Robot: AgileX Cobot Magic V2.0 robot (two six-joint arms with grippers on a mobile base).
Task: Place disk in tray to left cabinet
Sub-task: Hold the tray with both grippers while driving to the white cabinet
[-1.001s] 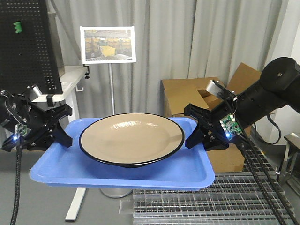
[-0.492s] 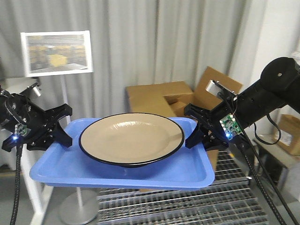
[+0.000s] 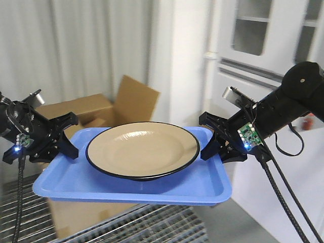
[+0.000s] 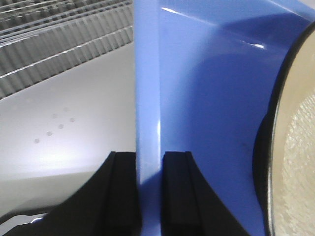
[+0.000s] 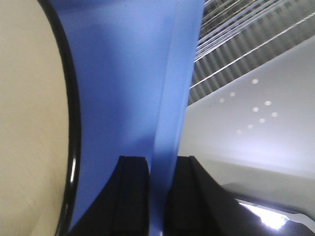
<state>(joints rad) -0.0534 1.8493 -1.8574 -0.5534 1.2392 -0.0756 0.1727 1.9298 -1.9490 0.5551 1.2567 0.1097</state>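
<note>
The bright blue tray (image 3: 66, 179) hangs level in the air between my two arms. On it lies the tan disk (image 3: 142, 149) with its thin dark rim. My left gripper (image 3: 72, 136) is shut on the tray's left rim (image 4: 147, 98), one black pad on each side; the disk's edge (image 4: 295, 147) shows at the right. My right gripper (image 3: 205, 136) is shut on the tray's right rim (image 5: 177, 73), with the disk (image 5: 29, 123) at the left. A white unit with windowed upper panels (image 3: 263, 71) fills the back right; I cannot tell if it is the cabinet.
Open cardboard boxes (image 3: 91, 114) stand behind the tray at the left, in front of a grey curtain (image 3: 76, 50). A metal grating (image 3: 152, 225) lies below the tray. The wrist views show the grating (image 4: 59, 29) and smooth grey floor (image 5: 256, 128) underneath.
The whole background has swept to the left: the poster stand has left view, the boxes moved left, and the white unit came in at the right. Tray, disk and both grips look unchanged.
</note>
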